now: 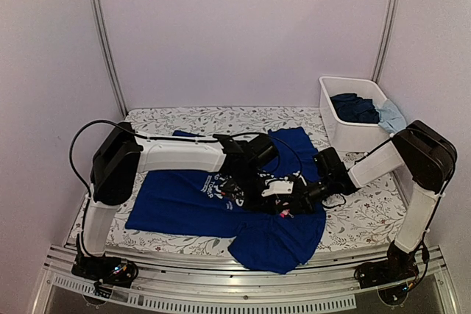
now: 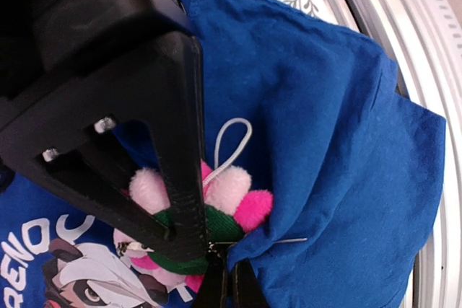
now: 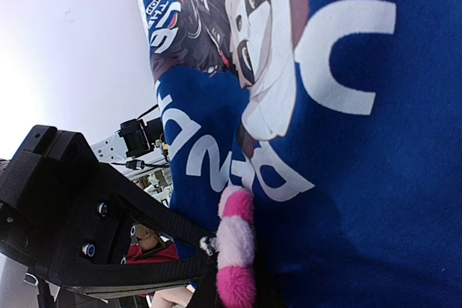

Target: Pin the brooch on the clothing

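Left gripper (image 1: 254, 193) and right gripper (image 1: 292, 201) sat tip to tip in the top view, over the shirt (image 1: 176, 204) beside its print; brooch (image 1: 284, 213) only a pink speck between them

Left wrist: left gripper (image 2: 215, 249) jaws together, tips at the brooch (image 2: 229, 191) green centre against a shirt (image 2: 325, 106) fold; pin ran through the fold, tip out on the far side; actual grip not clear

Right wrist: right gripper (image 3: 214, 268) clamped on the brooch (image 3: 235, 239), petals touching the shirt (image 3: 375, 178) by the PANDA lettering
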Controlling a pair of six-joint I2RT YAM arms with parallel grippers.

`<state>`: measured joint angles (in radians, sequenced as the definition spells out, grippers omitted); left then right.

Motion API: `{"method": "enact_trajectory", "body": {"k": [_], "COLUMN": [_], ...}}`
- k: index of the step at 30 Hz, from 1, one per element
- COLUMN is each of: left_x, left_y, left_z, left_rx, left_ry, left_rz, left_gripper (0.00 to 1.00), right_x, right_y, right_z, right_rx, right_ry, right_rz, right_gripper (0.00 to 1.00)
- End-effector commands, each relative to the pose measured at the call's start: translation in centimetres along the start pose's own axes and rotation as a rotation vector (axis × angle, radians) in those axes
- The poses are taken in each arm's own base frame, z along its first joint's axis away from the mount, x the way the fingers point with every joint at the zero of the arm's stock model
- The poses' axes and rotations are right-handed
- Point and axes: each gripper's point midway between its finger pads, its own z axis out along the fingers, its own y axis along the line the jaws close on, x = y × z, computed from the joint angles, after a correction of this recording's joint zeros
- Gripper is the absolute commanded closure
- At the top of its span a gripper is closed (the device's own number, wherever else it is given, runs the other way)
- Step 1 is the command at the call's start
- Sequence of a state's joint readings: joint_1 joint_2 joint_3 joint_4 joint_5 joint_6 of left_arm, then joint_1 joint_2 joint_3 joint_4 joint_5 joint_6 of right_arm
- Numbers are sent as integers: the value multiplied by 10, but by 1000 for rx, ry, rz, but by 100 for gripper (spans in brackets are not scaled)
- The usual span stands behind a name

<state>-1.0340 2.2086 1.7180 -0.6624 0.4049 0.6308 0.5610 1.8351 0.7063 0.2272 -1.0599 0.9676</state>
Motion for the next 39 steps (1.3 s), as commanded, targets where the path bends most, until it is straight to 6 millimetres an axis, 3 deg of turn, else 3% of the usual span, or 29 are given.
{"method": "enact_trajectory", "body": {"k": [1, 5, 11, 14, 22, 25, 28, 36, 39], "left_x": [-40, -48, -36, -33, -35, -27, -23, -14, -14], "left_y": [32, 37, 49, 44, 36, 40, 39, 28, 19], "left_z": [-24, -34, -33, -29, -25, -21, -20, -29, -35], "left_rx": [-160, -188, -239, -203, -125, -143, -141, -93, -39], "left_ry": [-132, -171, -139, -140, -159, -137, -126, -80, -66], "left_rz": [34, 23, 16, -3, -83, -97, -111, -138, -124], "left_gripper": [100, 100, 100, 100, 100, 90, 73, 59, 48], "right_x": [19, 24, 35, 39, 40, 39, 38, 36, 36], "right_y": [23, 25, 36, 46, 51, 49, 45, 31, 30], "right_z": [4, 6, 0, -5, -5, -4, -2, 3, 4], "right_rx": [-58, -63, -99, -113, -143, -144, -140, -132, -136], "right_ry": [71, 92, 111, 99, 91, 95, 88, 94, 96], "right_rz": [-50, -48, -105, -180, -276, -260, -257, -247, -244], "right_gripper": [100, 100, 100, 100, 100, 100, 100, 100, 100]}}
